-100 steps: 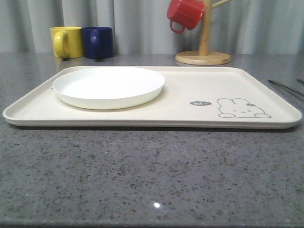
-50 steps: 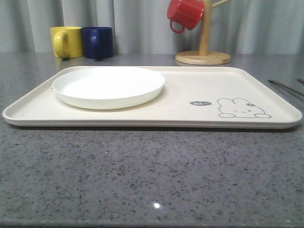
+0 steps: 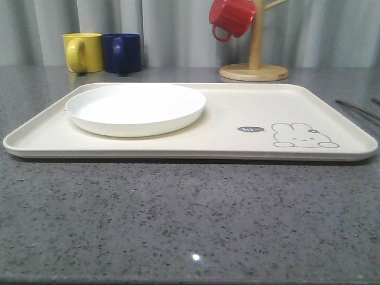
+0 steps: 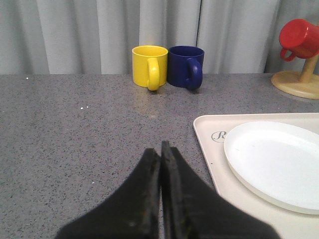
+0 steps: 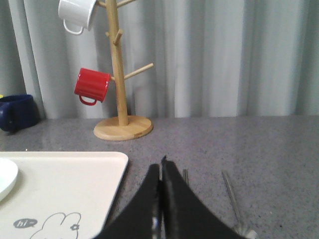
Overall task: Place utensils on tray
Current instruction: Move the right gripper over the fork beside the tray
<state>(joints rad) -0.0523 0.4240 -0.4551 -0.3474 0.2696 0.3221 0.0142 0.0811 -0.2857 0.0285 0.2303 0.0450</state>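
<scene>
Counter (image 3: 178,225): grey speckled stone, everything rests on it. My judgement is that the task has not begun; no utensil lies on the tray.

Tray (image 3: 237,127): cream, low-rimmed, long side toward me, centred ahead. The rabbit drawing (image 3: 304,135) marks its right end, which is bare, so I judge that the natural landing zone.

Plate (image 3: 135,108): round, white, on the tray's left half. It takes that space, another reason to favour the right end.

Mug tree (image 5: 119,99): wooden, behind the tray's right rear corner, a red mug (image 5: 91,86) and a white mug (image 5: 77,15) hung on its pegs. The yellow mug (image 4: 148,66) and blue mug (image 4: 186,66) stand touching, behind the tray's left end. None of these is in my way.

Utensils (image 5: 232,199): slim metal pieces flat on the counter just right of the tray, off its rim. Which piece is which I cannot tell; the near ends are partly hidden behind my fingers.

My right gripper (image 5: 160,172): fingers pressed together, holding nothing, above the counter between tray edge and utensils. Probably staged for the first pick; it must part before descending.

My left gripper (image 4: 160,152): likewise closed and empty, above the counter left of the tray.
</scene>
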